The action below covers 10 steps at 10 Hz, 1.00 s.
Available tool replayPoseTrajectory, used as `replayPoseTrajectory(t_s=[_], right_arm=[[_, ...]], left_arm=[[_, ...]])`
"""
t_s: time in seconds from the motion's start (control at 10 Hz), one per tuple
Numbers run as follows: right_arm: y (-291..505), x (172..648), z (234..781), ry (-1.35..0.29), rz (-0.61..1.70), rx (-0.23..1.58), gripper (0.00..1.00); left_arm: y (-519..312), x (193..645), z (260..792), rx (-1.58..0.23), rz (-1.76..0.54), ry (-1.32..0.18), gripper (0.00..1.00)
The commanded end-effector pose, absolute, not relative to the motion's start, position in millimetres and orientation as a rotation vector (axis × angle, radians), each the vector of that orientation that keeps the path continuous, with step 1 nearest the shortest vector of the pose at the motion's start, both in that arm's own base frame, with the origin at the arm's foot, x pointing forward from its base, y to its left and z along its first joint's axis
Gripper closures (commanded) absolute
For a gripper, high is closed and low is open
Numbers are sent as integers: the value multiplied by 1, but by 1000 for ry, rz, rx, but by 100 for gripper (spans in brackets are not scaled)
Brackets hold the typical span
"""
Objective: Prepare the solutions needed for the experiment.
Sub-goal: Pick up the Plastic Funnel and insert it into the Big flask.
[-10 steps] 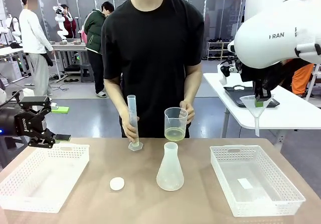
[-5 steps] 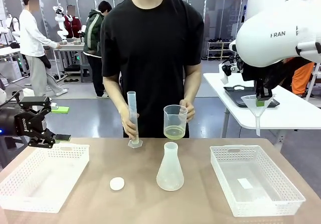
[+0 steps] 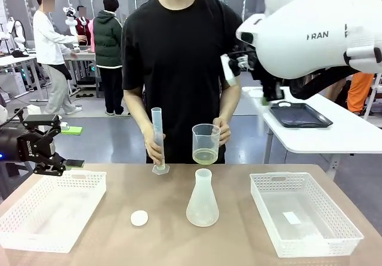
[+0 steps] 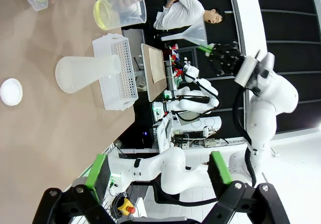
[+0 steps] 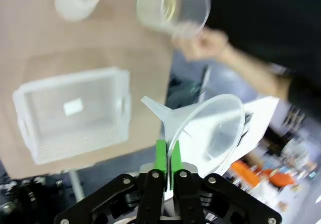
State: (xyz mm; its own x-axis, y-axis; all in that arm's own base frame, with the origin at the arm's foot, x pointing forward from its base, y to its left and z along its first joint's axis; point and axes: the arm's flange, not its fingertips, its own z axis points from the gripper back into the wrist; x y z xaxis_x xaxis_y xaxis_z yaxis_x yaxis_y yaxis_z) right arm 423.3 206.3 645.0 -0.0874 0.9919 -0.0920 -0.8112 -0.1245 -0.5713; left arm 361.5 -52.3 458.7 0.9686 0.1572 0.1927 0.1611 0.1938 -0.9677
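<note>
The solution [image 3: 206,156] is a shallow pale yellow layer in a clear beaker [image 3: 206,142] that the person holds above the table's far edge. Their other hand holds a graduated cylinder [image 3: 157,136] upright on the table. A frosted conical flask [image 3: 202,199] stands at the middle, with a white cap [image 3: 139,218] to its left. My right gripper [image 5: 164,159] is shut on the rim of a clear funnel [image 5: 213,126], high over the right side, with the beaker [image 5: 173,5] to its left and a little lower. My left gripper [image 3: 73,147] hangs open over the left basket, nothing between its fingers [image 4: 98,171].
A white mesh basket [image 3: 51,209] lies at the table's left and another [image 3: 304,215] at the right, holding a small white slip. My right arm [image 3: 310,33] spans the upper right. Behind it stands a white side table with a dark tray [image 3: 298,114].
My right arm has swung up and to the left with the funnel. The person has raised the beaker slightly. My left gripper has not moved.
</note>
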Motion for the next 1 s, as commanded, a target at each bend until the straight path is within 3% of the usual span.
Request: replayPoseTrajectory(t_s=[0.0,0.3,0.8,0.9], right_arm=[[226,410,642,-623,1796,-447,96],[258,380,654,-780,1964,-386,96],[266,368,656,-688,2065,-462,96],[278,365,660,-739,2038,-448,96]], left_arm=[[-54,358,459,-1403,1,-273,0],[-54,358,459,-1403,1,-273,0],[-54,358,459,-1403,1,-273,0],[-54,358,459,-1403,1,-273,0]])
